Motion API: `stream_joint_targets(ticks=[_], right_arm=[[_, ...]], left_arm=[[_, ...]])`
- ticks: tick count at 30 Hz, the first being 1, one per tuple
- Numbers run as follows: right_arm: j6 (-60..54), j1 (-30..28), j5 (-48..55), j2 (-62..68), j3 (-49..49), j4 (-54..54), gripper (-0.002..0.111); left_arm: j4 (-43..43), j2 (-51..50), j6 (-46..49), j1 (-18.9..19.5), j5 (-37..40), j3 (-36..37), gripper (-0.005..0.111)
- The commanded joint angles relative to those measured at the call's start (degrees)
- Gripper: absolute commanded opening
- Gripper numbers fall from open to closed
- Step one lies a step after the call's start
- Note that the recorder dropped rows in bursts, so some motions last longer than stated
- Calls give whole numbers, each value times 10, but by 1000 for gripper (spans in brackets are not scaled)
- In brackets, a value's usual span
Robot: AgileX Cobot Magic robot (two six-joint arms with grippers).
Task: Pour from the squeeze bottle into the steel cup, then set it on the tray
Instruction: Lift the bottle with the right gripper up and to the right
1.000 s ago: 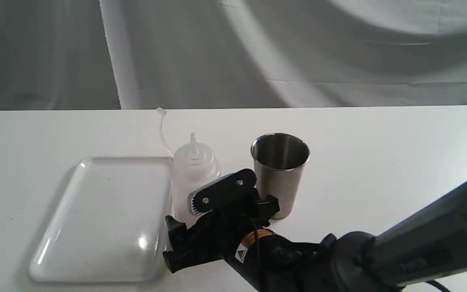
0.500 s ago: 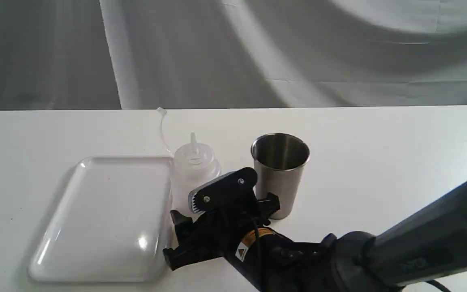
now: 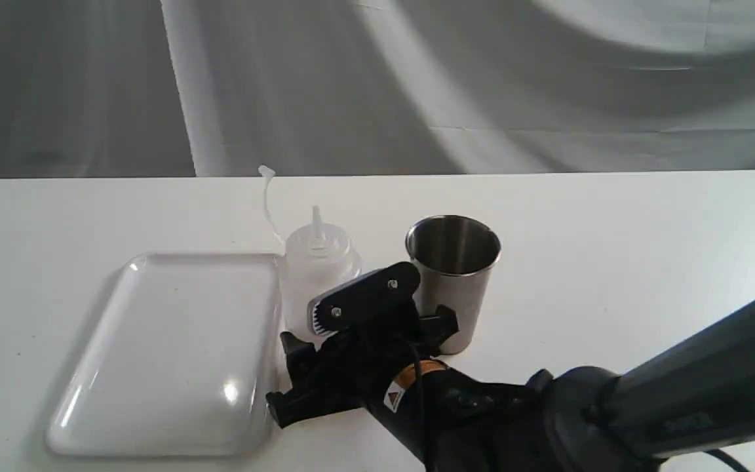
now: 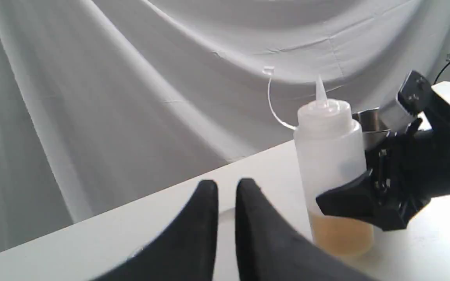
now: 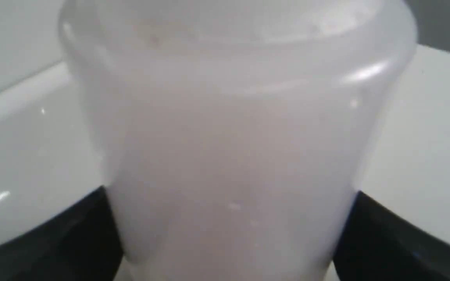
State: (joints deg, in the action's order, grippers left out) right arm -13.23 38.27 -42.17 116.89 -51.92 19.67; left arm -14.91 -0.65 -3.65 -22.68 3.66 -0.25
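Note:
The squeeze bottle (image 3: 315,262) stands upright between the tray (image 3: 174,354) and the steel cup (image 3: 454,275), its cap strap curling up to the left. My right gripper (image 3: 302,331) is shut on the bottle's lower body, one finger on each side. The right wrist view is filled by the bottle (image 5: 229,136) between the two black fingers, with the tray's rim (image 5: 14,128) beside it. In the left wrist view the bottle (image 4: 328,156) shows amber liquid at its bottom, and the cup's rim (image 4: 369,121) peeks out behind it. My left gripper (image 4: 227,185) hangs apart from them, shut and holding nothing.
The white table (image 3: 613,229) runs wide to the right of the cup. A grey draped cloth (image 3: 417,85) closes off the back. My right arm (image 3: 613,413) crosses the front right corner of the table.
The bottle has risen slightly in my right gripper; its nozzle and strap tip sit higher than before. The cup and tray have not moved.

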Motion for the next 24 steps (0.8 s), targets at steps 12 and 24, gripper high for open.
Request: stream_joint_targets(ticks=[12, 24], right_arm=[[-147, -14, 93, -204, -2, 34, 45], [-275, -84, 186, -307, -2, 103, 45]], left_arm=[[1, -2, -2, 1, -4, 3, 8], [1, -2, -2, 1, -4, 3, 8]])
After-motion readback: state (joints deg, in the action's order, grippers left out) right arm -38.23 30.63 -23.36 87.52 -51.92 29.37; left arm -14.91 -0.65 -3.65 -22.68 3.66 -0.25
